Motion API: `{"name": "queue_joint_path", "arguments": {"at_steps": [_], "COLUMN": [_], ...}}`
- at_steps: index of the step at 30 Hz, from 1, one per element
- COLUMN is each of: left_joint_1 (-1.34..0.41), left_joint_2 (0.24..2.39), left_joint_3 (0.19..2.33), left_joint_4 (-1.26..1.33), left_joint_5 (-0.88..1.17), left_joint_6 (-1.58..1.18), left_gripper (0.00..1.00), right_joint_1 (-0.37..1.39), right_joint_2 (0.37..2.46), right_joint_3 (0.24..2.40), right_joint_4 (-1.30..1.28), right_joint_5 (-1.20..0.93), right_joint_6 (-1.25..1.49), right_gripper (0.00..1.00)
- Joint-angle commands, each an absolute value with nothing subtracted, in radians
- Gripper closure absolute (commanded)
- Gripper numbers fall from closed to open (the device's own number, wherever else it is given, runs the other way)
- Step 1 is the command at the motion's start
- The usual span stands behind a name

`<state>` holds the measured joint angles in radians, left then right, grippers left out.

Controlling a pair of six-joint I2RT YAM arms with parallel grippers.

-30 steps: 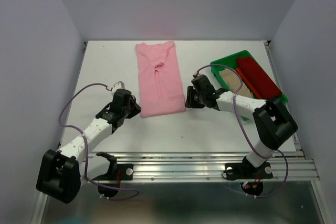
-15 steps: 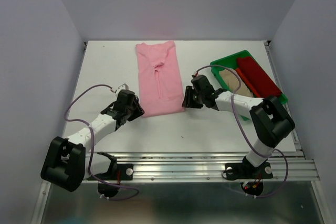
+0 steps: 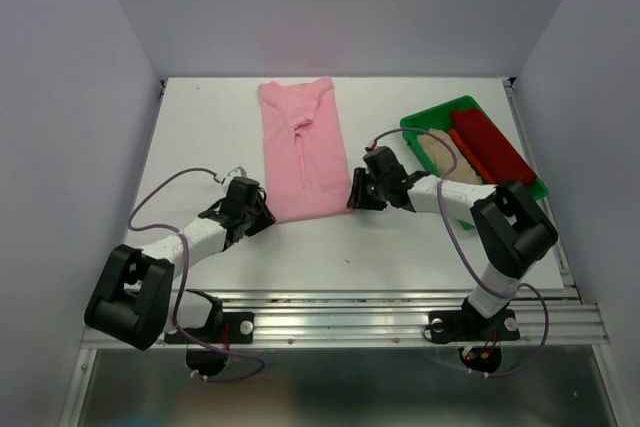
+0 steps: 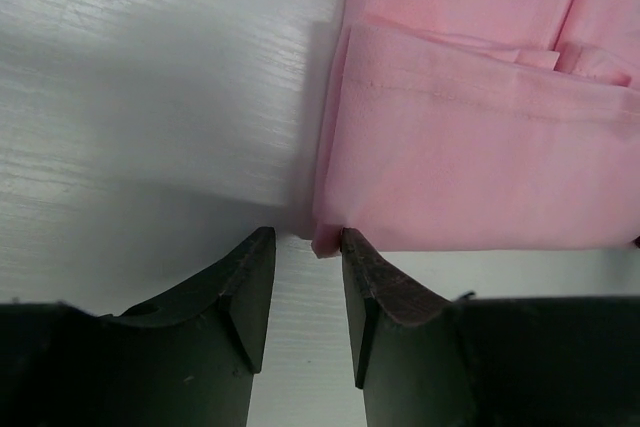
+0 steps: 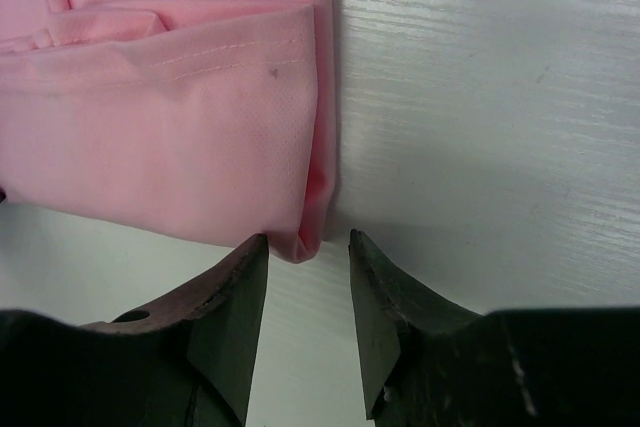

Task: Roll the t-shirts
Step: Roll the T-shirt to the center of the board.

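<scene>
Grippers poised at both near corners of the pink t-shirt (image 3: 303, 152)

Pink cloth lies flat in the middle of the white table (image 3: 420, 242), folded into a long strip that runs from the far edge towards the arms. Its sleeves are tucked in, with a small pucker near the centre.

Over on the left, the left gripper (image 3: 258, 209) sits low at the strip's near-left corner. From the left wrist camera, both dark fingers (image 4: 245, 287) stand apart with bare table showing between them. The very tip of the pink corner just brushes the inner edge of the right-hand finger. Nothing is pinched; that grip is loose.

Same story on the other side. The right gripper (image 3: 356, 193) is down at the near-right corner. In the right wrist view the folded corner pokes into the mouth of the gap, close to the left-hand finger (image 5: 240, 297). The jaws are parted wider than the cloth, so this one is released too, holding nothing.

Out to the right, well apart from the pink strip, a green tray (image 3: 440, 112) sits at an angle. In it 3 rolled shirts lie side by side: the dark red shirt (image 3: 492, 147) on the outer side, the orange-red shirt next to it and then the beige shirt, partly behind the right arm.
</scene>
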<state>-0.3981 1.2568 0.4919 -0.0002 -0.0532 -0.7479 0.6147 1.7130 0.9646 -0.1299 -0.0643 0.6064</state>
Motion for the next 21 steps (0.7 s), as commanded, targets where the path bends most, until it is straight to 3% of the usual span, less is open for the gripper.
{"name": "queue_joint_path", "arguments": {"at_steps": [1, 12, 16, 21], "left_joint_1": [-0.403, -0.403, -0.403, -0.403], "left_joint_2": [1.272, 1.299, 1.31, 1.307], "left_joint_3": [0.463, 0.476, 0.48, 0.485], "left_joint_4": [0.089, 0.11, 0.121, 0.118], "left_joint_5": [-0.048, -0.028, -0.008, -0.005], "left_joint_6": [-0.767, -0.762, -0.768, -0.776], "left_gripper": [0.57, 0.7, 0.79, 1.0], "right_joint_1": [0.609, 0.609, 0.609, 0.609], "right_joint_2": [1.723, 1.749, 1.756, 1.74], "right_joint_3": [0.947, 0.917, 0.913, 0.904], "right_joint_4": [-0.08, -0.034, -0.025, -0.018], "right_joint_5": [-0.074, -0.107, -0.115, -0.118], "right_joint_6": [0.615, 0.634, 0.637, 0.643], "right_gripper": [0.57, 0.63, 0.68, 0.81]}}
